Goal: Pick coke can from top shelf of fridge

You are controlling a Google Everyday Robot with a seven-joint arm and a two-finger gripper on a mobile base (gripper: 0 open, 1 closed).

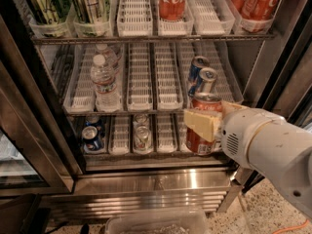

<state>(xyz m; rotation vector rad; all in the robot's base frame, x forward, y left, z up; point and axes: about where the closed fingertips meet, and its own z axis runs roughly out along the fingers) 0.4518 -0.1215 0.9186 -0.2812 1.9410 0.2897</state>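
My gripper (214,118) is shut on a red coke can (201,136), with one pale yellow finger (202,124) across its front. It holds the can upright in front of the fridge (161,179), level with the lowest rack at the right. The white arm comes in from the lower right. The top shelf (134,9), with its white lane trays, still carries coke cans in the middle (172,0) and at the right (253,1). Tall green-patterned cans (44,4) stand at its left.
The middle rack holds water bottles (103,82) and two blue-and-silver cans (201,76). The bottom rack holds several small cans (91,136). The dark door frame (34,111) runs down the left. A clear bin (156,222) sits on the floor below.
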